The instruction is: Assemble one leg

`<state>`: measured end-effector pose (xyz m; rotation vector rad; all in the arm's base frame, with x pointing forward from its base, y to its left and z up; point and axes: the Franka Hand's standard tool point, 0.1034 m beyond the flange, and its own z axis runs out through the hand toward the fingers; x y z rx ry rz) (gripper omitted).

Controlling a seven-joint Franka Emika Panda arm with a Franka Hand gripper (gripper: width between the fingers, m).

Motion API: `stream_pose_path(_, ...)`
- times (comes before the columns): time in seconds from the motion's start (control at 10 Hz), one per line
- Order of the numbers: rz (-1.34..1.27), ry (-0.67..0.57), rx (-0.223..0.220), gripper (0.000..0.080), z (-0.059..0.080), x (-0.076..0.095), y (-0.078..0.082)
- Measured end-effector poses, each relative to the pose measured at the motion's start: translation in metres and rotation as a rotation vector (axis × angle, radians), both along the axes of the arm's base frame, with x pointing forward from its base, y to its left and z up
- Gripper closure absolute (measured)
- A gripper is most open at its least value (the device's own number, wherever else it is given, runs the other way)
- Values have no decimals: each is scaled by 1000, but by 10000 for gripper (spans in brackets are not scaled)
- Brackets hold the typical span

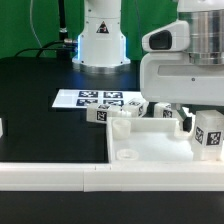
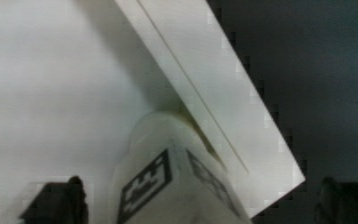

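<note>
The arm's pincer [image 1: 188, 117] points down, fingers [image 2: 55, 200] spread apart at either side.

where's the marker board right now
In the exterior view the marker board lies flat on the black table, left of centre, just behind the loose legs.

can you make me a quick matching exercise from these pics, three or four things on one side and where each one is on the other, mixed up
Things
1. marker board
2. panel
3. leg
4. gripper

Places
A. lies flat on the black table, beyond the panel
B. in the wrist view, a tagged white block between the two dark fingertips
C. nearest the exterior camera, rim raised, hole in the corner
D. hidden behind the arm's white housing in the exterior view

Pairs: 1-A, 2-C, 3-B, 4-D
</note>
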<state>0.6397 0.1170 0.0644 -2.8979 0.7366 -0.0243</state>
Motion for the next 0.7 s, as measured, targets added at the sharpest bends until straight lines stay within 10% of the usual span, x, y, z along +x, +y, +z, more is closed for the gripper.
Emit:
stream_pose_path(0.3, 580, -59, -135, 151, 2, 3, -10)
stream_pose_path(0.7, 405, -44, -119, 402, 2, 2, -8)
